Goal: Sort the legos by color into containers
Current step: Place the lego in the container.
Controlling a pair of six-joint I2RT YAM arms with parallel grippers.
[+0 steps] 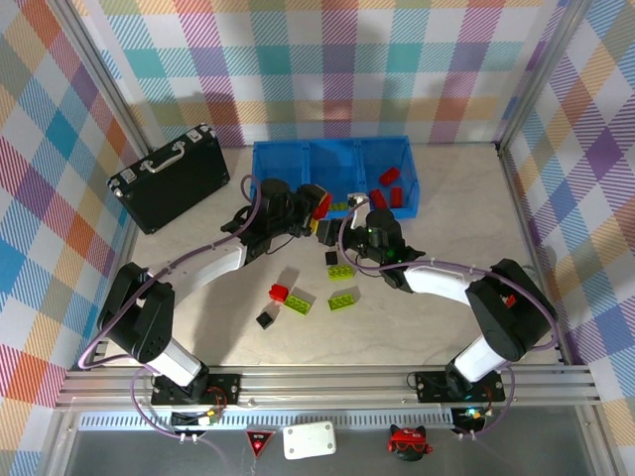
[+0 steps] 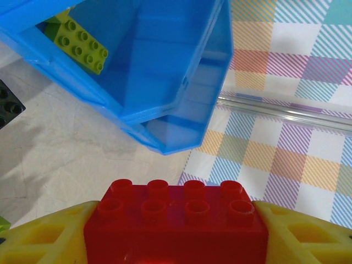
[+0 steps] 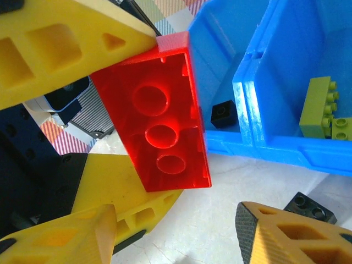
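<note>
Left gripper (image 1: 317, 206) — clamped on the short ends of a red brick (image 2: 176, 228), held over the table (image 1: 446, 208) at the front wall of the blue tray (image 1: 283, 164). Right gripper (image 3: 176, 228) — fingers apart, nothing between them, close beside the left one. A green brick (image 1: 340, 206) lies in the middle compartment and red bricks (image 1: 389, 177) in the right. Loose bricks (image 1: 342, 271) lie on the table.
</note>
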